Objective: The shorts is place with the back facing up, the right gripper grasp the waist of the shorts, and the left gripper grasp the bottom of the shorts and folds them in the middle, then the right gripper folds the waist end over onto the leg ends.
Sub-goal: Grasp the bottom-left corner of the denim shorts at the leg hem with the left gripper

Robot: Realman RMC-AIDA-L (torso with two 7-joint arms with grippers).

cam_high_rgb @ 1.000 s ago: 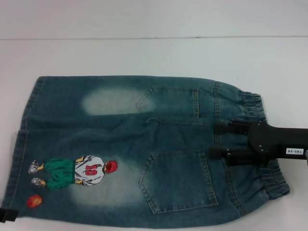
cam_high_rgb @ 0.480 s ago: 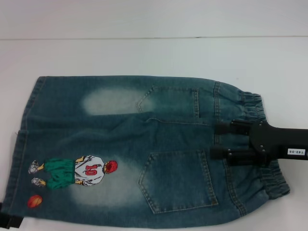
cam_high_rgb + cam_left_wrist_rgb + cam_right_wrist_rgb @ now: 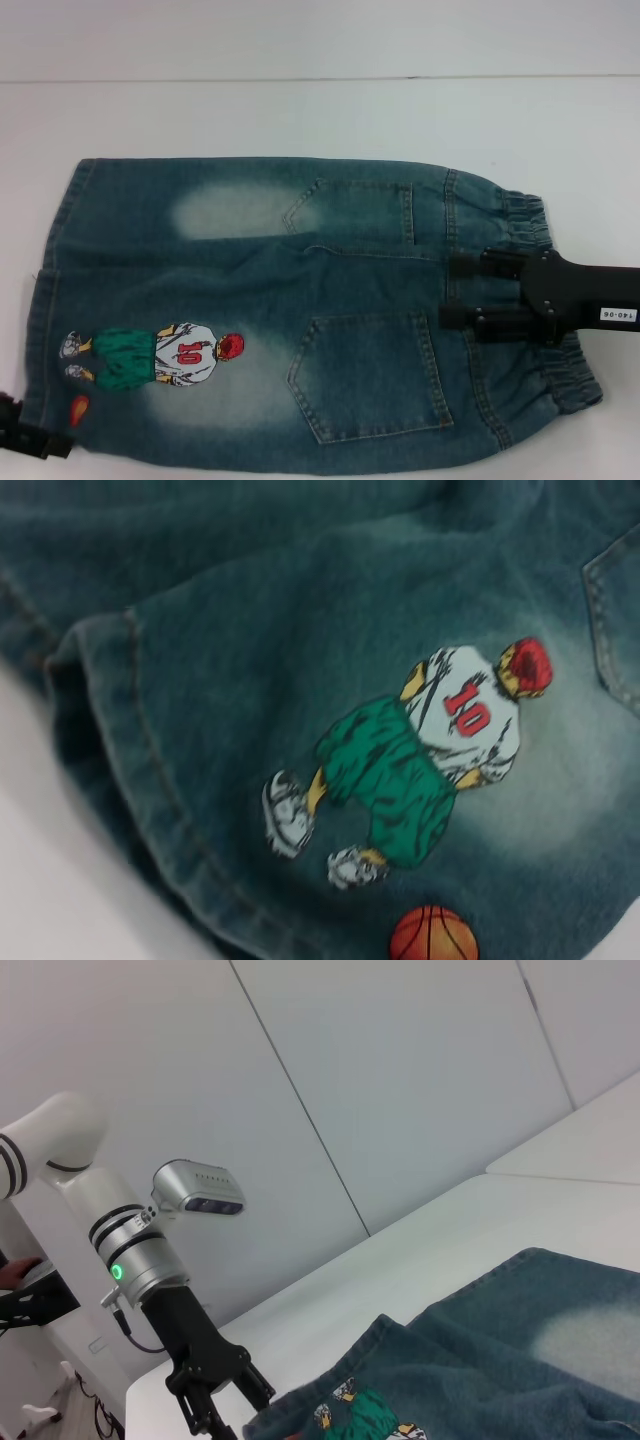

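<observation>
The denim shorts [image 3: 300, 300] lie flat with the back pockets up, the elastic waist [image 3: 560, 370] to the right and the leg hems [image 3: 45, 300] to the left. My right gripper [image 3: 462, 293] hovers over the middle of the waist, open, with the waistband cloth lying flat beneath its two black fingers [image 3: 470, 265]. At the near-left hem corner sits my left gripper [image 3: 25, 437], mostly cut off by the head view's edge. The right wrist view shows the left gripper [image 3: 222, 1407] with its fingers spread at the hem. The player print [image 3: 420, 750] and basketball print [image 3: 433, 935] fill the left wrist view.
The white table [image 3: 320, 115] runs around the shorts, with a back edge line and a white wall [image 3: 350, 1080] behind it. The left arm [image 3: 120, 1230] rises above the hem corner.
The left gripper has come further in at the near-left hem corner. The cloth there has bunched and the basketball print now looks narrower. The right gripper has barely moved.
</observation>
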